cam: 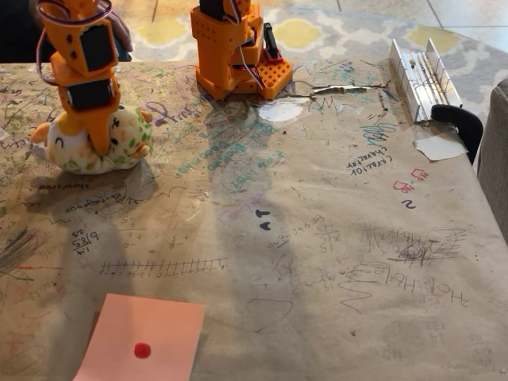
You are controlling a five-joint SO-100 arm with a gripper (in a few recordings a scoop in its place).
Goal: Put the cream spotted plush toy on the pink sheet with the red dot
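The end effector (101, 141) we saw pressed onto the cream spotted plush toy (99, 141) (grip unclear), well apart from the pink sheet (143, 337).

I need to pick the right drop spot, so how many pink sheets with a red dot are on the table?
1. The pink sheet with the red dot lies at the table's near edge, lower left in the fixed view, far from the cream spotted plush toy under the hand. None seems hidden.
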